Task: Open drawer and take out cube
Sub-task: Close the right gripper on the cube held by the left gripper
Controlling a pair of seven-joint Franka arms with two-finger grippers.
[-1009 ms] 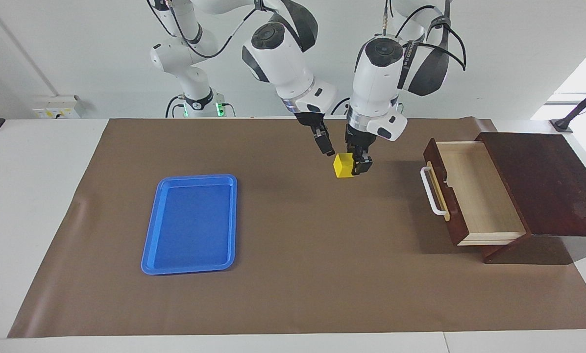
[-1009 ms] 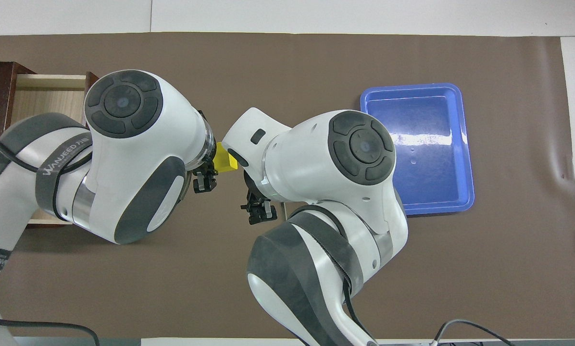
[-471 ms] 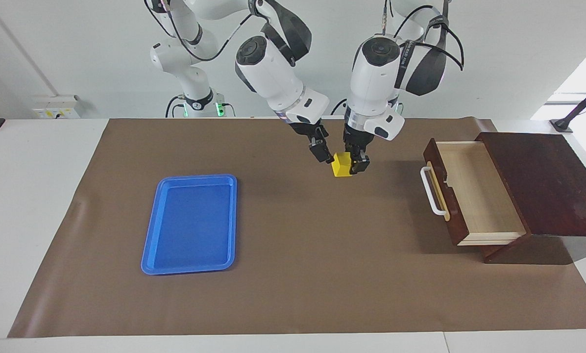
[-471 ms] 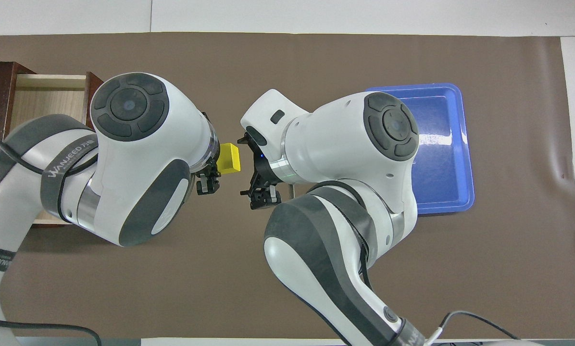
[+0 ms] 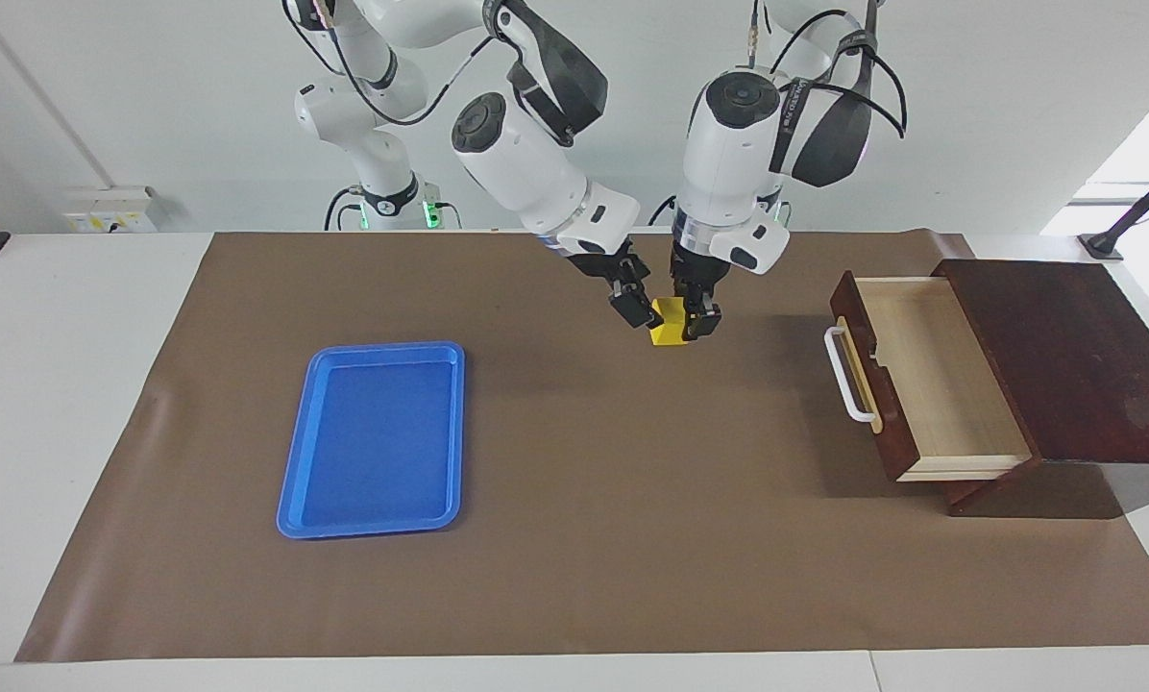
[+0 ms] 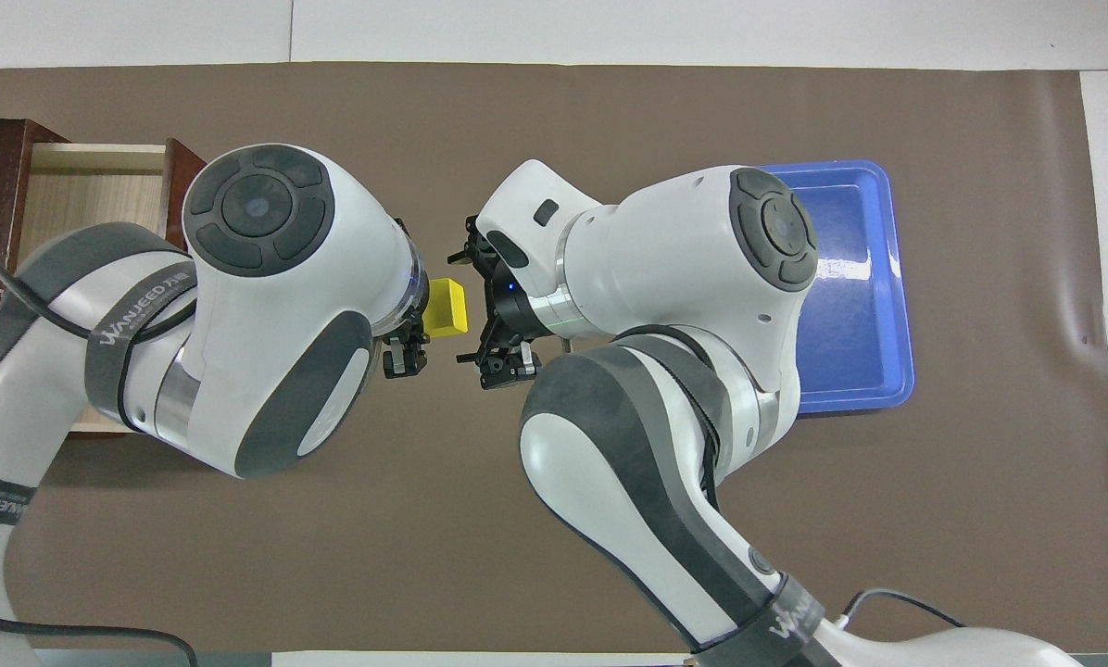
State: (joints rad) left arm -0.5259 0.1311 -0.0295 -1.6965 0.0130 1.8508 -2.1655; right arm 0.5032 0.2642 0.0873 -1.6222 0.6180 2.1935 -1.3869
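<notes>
You see the left claw [image 5: 692, 322] clamped on the cube [image 5: 669, 322] above the desk [image 5: 574, 538]; the right claw [image 5: 637, 303] gapes wide beside it, holding nothing

1. The small bright yellow solid cube [image 5: 669, 320], clamped in the left gripper [image 5: 694, 322], has shifted slightly toward the robots and a little toward the right arm's end of the worktop.
2. The right gripper [image 5: 636, 309], its fingers spread, has closed in on the cube and now sits just beside it; earlier it was only a little farther off.
3. The right arm's wrist has swung round, so in the overhead view it covers more of the flat blue plastic tray [image 6: 874, 278].
</notes>
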